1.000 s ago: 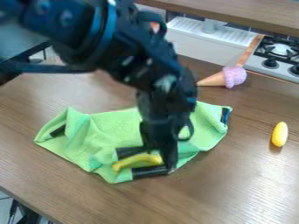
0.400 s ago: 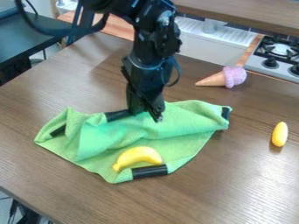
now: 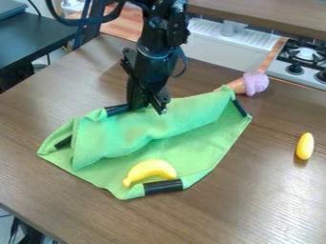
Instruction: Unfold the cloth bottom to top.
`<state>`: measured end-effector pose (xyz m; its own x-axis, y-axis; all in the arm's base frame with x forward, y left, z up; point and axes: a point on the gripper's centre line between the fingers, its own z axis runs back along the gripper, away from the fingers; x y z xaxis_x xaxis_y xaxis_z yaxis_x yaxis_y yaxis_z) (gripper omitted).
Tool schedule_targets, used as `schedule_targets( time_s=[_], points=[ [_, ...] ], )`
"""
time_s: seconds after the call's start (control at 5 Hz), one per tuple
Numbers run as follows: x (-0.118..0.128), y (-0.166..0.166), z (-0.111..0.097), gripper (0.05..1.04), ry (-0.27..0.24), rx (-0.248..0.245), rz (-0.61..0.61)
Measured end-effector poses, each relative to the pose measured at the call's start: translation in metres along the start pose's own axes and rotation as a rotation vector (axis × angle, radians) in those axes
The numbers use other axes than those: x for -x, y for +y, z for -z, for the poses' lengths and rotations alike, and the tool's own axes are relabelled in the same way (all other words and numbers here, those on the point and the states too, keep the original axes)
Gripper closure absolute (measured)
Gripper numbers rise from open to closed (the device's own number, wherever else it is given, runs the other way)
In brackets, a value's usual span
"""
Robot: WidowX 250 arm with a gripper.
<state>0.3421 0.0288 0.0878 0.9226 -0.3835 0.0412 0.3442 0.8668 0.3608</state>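
- Cloth [image 3: 197,152]: partly folded on the surface [image 3: 267,205], its upper layer raised in a slack ridge, presumably to clear the layer beneath.
- Pincer [image 3: 147,107]: closed on the cloth's far edge, beside a black band [image 3: 117,110]; a grip there probably lets the flap be drawn from bottom to top.
- Banana [image 3: 151,170]: on the near, exposed part, just behind a second band [image 3: 164,187]; its weight may help pin this layer.
- Cone [image 3: 256,83]: behind the raised right corner, which hides its tip; contact cannot be told, but further pulling could nudge it.
- Yellow toy [image 3: 305,146]: well apart at right, likely outside the unfolding path.
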Motion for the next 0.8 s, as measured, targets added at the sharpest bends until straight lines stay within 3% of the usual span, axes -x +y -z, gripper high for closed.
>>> schedule_targets(
  time_s=[0.4,0.8],
  points=[
    [-0.007,0.029,0.007,1.034,0.100,-0.042,-0.084],
    [-0.016,0.063,0.006,1.034,0.193,-0.147,-0.112]
  ],
)
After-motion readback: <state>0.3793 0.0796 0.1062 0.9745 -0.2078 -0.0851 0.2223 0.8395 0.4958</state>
